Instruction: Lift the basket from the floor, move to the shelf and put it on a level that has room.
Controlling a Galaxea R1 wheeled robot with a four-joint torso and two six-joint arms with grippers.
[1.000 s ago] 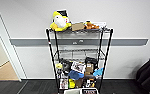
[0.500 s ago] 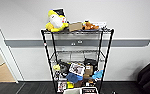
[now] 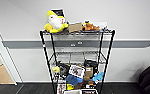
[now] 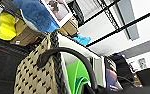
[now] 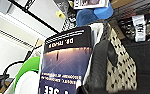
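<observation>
You face the shelf (image 3: 77, 62), which stands against a pale wall with the dark floor (image 3: 33, 88) under it. On the top tier there are a yellow and white plush toy (image 3: 54, 22), a small cardboard box (image 3: 75, 27) and an orange thing (image 3: 89, 26). The level (image 3: 77, 55) just below the top tier looks bare, only its wire mesh is seen. The tier under it is crowded: a framed picture (image 3: 76, 71), a blue cloth (image 3: 73, 80), a brown box (image 3: 89, 72) and other small things. The basket (image 3: 79, 92) is at the lower edge of the head view, in front of the shelf and low, and you see only its rim there. In the left wrist view the basket (image 4: 37, 72) is very close, with its dark handle (image 4: 68, 53) curving over the top and a green thing (image 4: 76, 75) inside. In the right wrist view the basket (image 5: 119, 65) is close also, and a dark book (image 5: 66, 60) stands inside it beside a green and white thing (image 5: 28, 72). You cannot tell the state of either pincer, because the fingers are not clear in these views.
</observation>
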